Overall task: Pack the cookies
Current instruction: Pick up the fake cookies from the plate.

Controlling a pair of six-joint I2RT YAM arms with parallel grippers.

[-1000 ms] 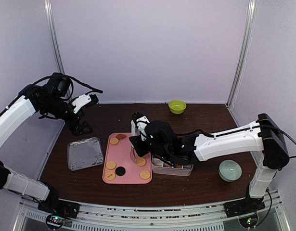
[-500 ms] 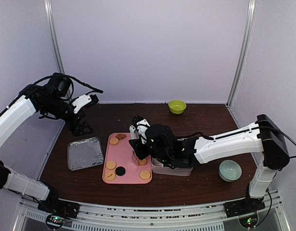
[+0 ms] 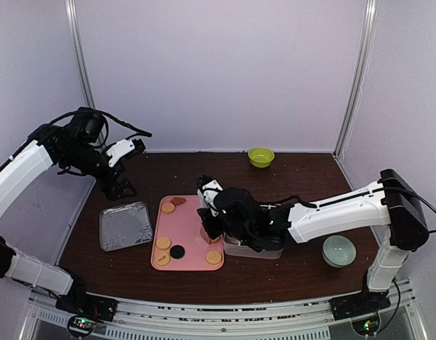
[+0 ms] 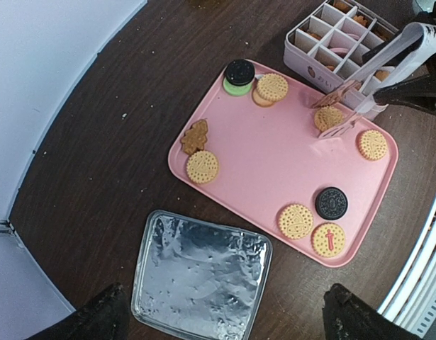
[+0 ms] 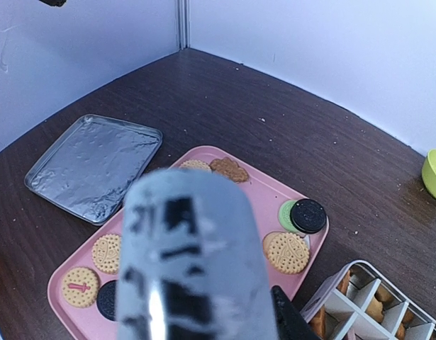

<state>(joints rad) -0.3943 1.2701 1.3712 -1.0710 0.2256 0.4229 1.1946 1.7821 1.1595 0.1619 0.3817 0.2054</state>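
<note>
Dark brown table, white booth walls; cookies [image 4: 295, 221] lie scattered on pink tray [image 4: 274, 156], some already in divided box [image 4: 330, 35] at tray's edge. Right gripper [image 3: 210, 212] clamps metal tongs [image 4: 377, 64]; blades appear to straddle tan cookie [image 4: 328, 117] beside box. Advice: squeeze gently, lift level, clear box wall, lower into free cell. Left gripper [image 3: 123, 168] spread wide, raised back left, well apart from foil tray [image 4: 200, 273].

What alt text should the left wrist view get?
A pink tray holding about ten cookies, mostly tan and two black, sits on a dark table. Metal tongs reach in from the right, tips at a tan cookie near a divided box; a silver tray lies alongside.
</note>
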